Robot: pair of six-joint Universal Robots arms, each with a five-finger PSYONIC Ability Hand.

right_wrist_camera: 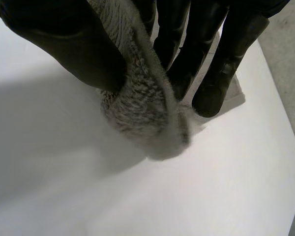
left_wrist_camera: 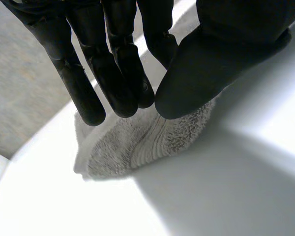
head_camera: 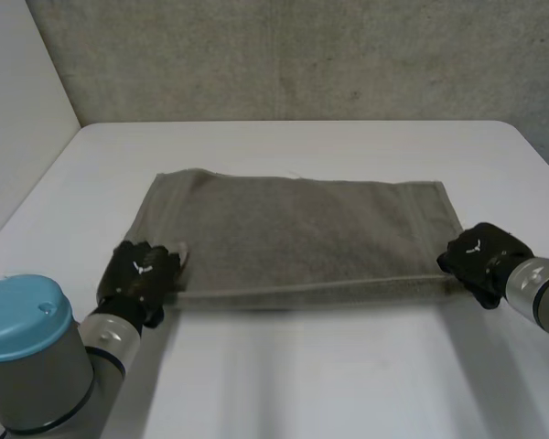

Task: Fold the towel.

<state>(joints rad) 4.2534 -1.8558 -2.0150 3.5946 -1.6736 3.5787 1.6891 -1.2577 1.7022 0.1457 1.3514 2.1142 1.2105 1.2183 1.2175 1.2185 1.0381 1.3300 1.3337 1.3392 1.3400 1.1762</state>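
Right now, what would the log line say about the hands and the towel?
towel: spread on table | left hand: pinching near-left corner | right hand: pinching near-right corner

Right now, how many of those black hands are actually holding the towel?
2. The left hand pinches the towel at its near left corner. The right hand pinches the near right corner, with the cloth between its thumb and fingers.

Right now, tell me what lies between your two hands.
The towel: its near edge runs from the left hand to the right hand, each pinching a near corner. The head view shows it; nothing else lies there.
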